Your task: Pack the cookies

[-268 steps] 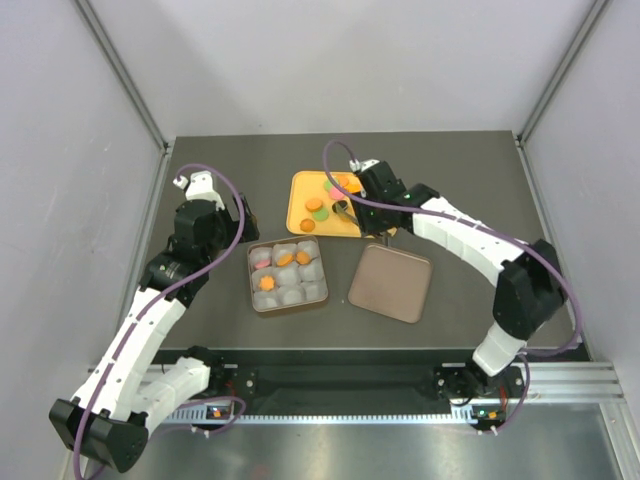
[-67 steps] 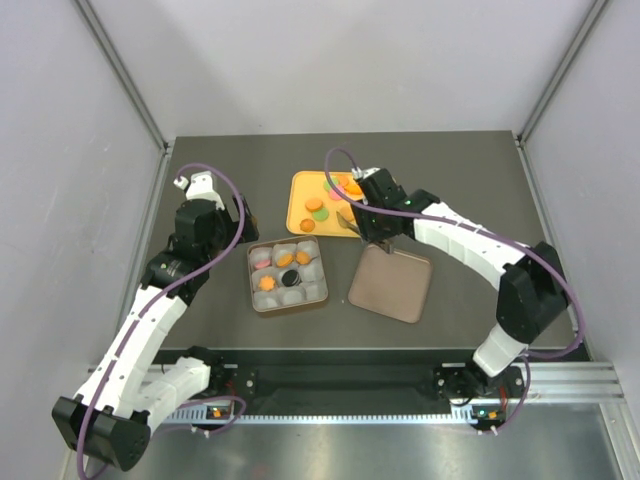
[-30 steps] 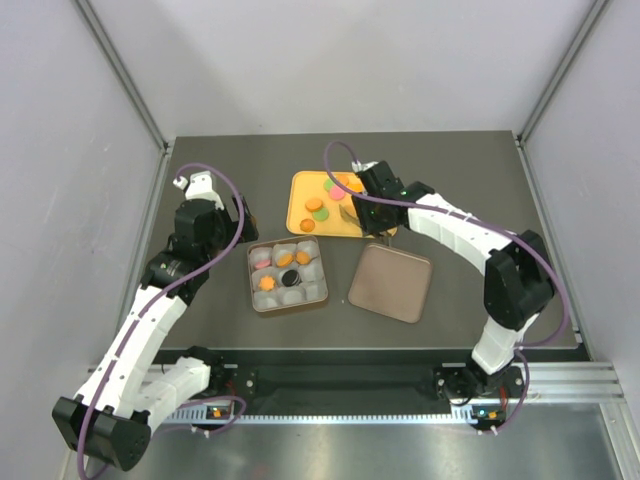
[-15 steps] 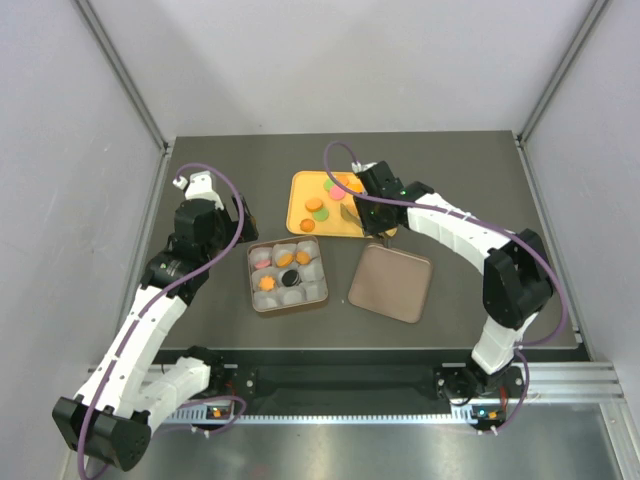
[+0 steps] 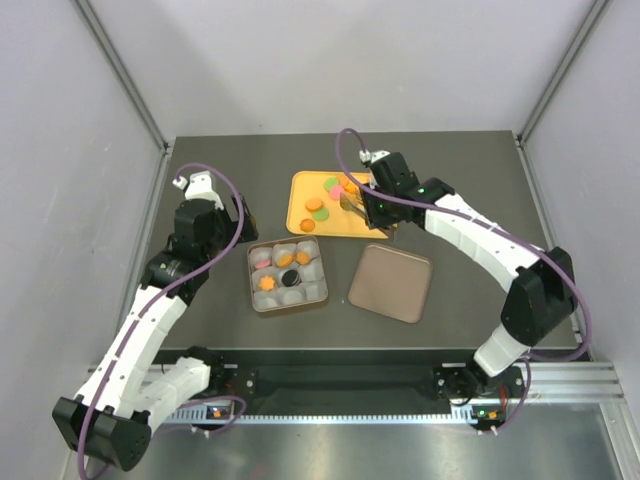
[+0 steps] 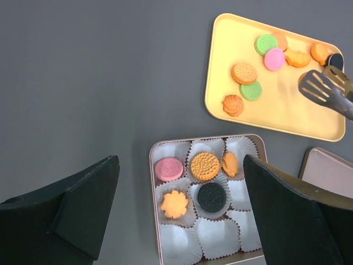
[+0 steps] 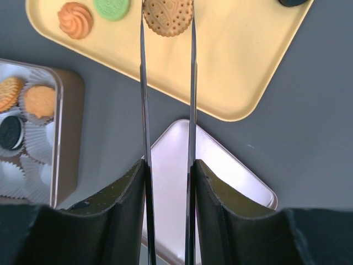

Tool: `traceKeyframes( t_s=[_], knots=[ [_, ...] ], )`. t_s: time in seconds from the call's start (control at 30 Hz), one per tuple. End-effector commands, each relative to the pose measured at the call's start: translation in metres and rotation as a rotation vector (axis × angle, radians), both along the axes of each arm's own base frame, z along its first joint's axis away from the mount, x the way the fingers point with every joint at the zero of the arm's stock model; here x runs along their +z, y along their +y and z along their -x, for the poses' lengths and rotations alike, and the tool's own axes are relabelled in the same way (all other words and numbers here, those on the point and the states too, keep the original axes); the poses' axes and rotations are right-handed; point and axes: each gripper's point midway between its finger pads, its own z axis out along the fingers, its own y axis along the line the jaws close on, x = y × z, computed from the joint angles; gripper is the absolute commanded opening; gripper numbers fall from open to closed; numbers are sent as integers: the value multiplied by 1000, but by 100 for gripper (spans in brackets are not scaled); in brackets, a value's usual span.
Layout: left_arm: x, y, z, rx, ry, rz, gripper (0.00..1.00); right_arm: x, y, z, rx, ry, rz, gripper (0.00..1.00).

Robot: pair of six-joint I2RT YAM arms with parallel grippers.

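the right fingers (image 7: 124,201) are clenched on a pair of thin metal tongs (image 7: 144,99). the two blades run up to a round orange cookie (image 7: 168,15) caught between their tips over the yellow tray (image 7: 237,72). the frame's top edge cuts this cookie off, and whether it is lifted or resting on the tray cannot be told. seen from the left wrist, the slotted tong head covers most of it. other cookies (image 6: 244,73) lie loose on the tray, a black one (image 6: 335,59) at its corner partly behind the tongs. near the tray stands an open tin (image 6: 151,221) lined with white paper cups (image 6: 218,237), five of them filled: one pink, one black, three orange. a pinkish-brown lid (image 7: 220,171) lies flat on the worktop (image 6: 83,83) just beside the tin, partly screened by the right fingers. the left fingers (image 6: 71,210) hang released and spread wide above the worktop near the tin, only their dark tips in view.
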Motion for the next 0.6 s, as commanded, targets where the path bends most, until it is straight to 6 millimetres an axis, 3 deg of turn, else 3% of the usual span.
traceKeyframes(
  t_s=[0.0, 0.17, 0.33, 0.43, 0.57],
  knots=[
    [15, -1, -5, -1, -64, 26, 99, 55, 5, 4, 23, -96, -106, 29],
    [16, -1, -5, -2, -68, 29, 99, 75, 31, 45, 121, -113, -150, 29],
    [16, -1, -5, -2, -69, 30, 99, 81, 55, 88, 186, -121, -161, 29],
    [16, -1, -4, -3, -69, 30, 99, 78, 75, 119, 254, -103, -163, 29],
    [16, -1, -4, -2, -69, 30, 99, 63, 81, 137, 278, -72, -144, 29]
  ],
)
